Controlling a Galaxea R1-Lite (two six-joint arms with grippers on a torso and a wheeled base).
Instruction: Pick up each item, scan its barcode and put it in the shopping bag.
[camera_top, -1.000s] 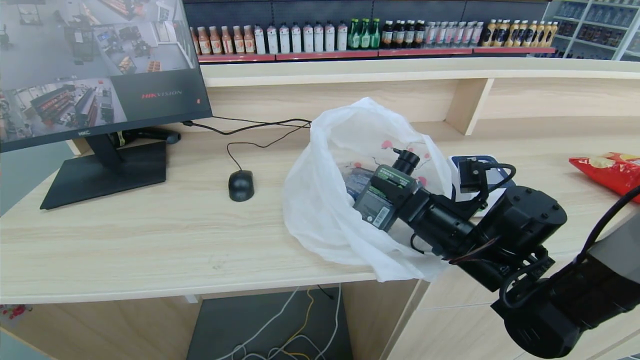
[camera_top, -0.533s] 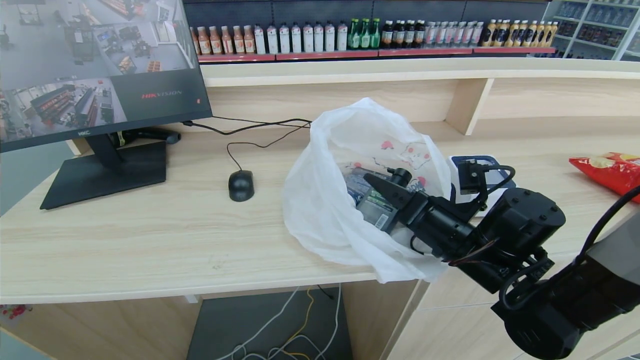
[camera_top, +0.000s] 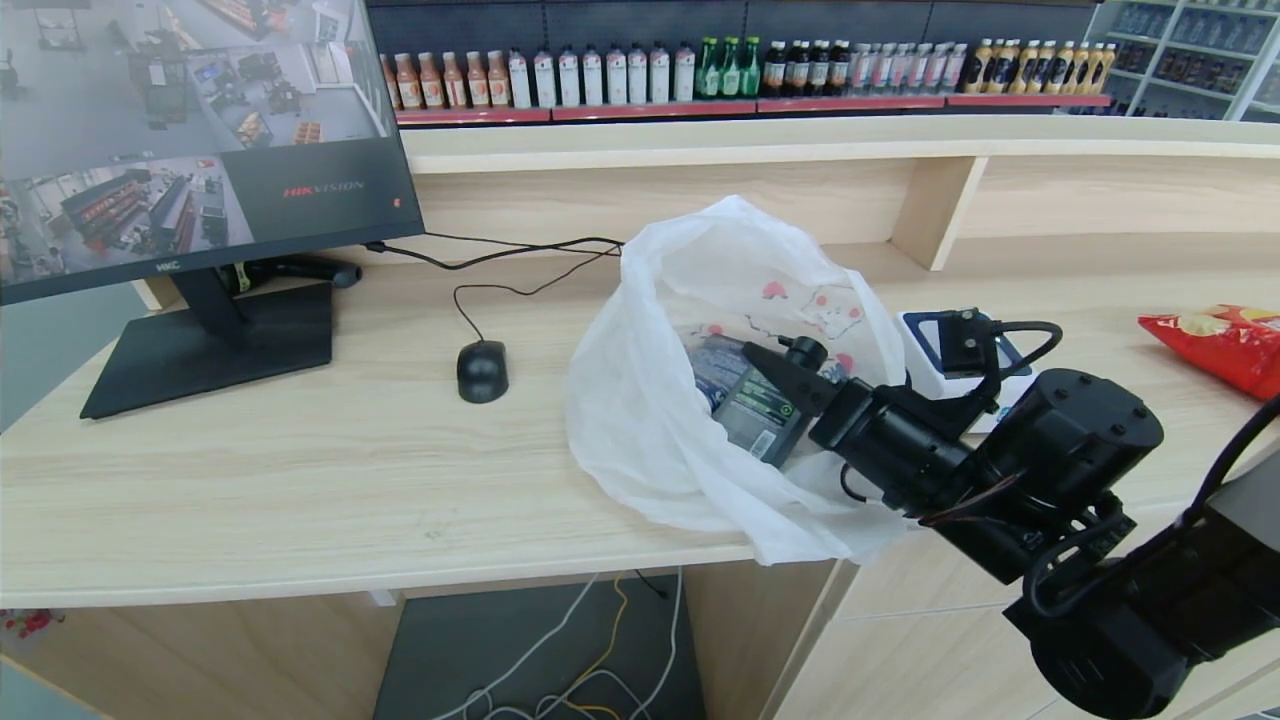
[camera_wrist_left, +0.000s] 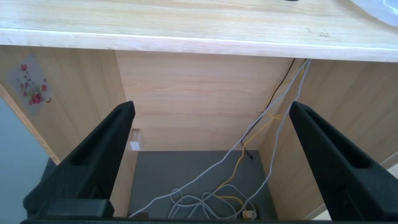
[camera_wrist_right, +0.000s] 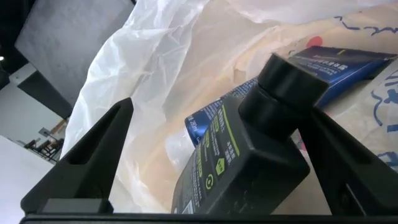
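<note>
A white plastic shopping bag (camera_top: 640, 400) stands open on the wooden counter (camera_top: 300, 480). A dark bottle with a green label and black cap (camera_top: 755, 405) lies inside it on a blue packet (camera_top: 712, 362). My right gripper (camera_top: 785, 360) is at the bag's mouth, open, with its fingers on either side of the bottle's cap end. The right wrist view looks into the bag (camera_wrist_right: 143, 93) at the bottle (camera_wrist_right: 242, 168) and blue packet (camera_wrist_right: 336, 59) between my spread right gripper (camera_wrist_right: 217, 115). My left gripper (camera_wrist_left: 211, 106) hangs open below the counter's edge, holding nothing.
A red snack bag (camera_top: 1215, 345) lies at the counter's right edge. A white and blue box (camera_top: 930, 350) sits just behind my right wrist. A mouse (camera_top: 482, 370), its cable and a monitor (camera_top: 180, 150) occupy the left side. Loose cables (camera_wrist_left: 249, 162) hang under the counter.
The right gripper let go of the bottle in the bag and has drawn back slightly to the right. The bottle now rests in the bag.
</note>
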